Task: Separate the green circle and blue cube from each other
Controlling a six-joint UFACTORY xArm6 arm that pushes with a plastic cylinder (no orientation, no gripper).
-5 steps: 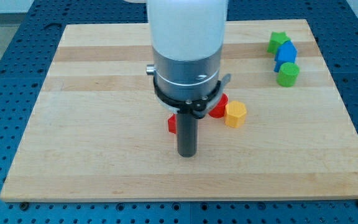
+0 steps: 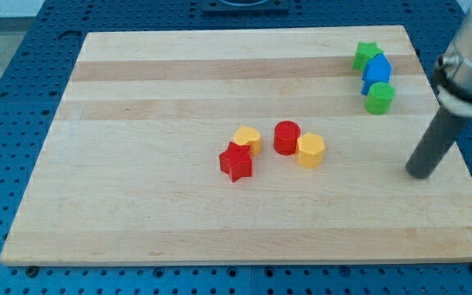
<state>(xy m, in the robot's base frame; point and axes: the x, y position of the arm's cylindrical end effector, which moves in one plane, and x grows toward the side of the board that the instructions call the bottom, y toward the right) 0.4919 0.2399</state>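
Note:
The green circle sits near the board's top right, touching the blue cube just above it. A green star touches the blue cube's upper left. My tip is at the view's right, below and to the right of the green circle, about a block's width or more away from it. The rod leans up toward the view's right edge.
In the board's middle lie a red star, a yellow heart, a red cylinder and a yellow hexagon, close together. The wooden board's right edge runs just right of my tip.
The rod has moved from the board's middle, over the red and yellow blocks, far to the view's right. The red star and yellow heart are now uncovered. No block has visibly moved.

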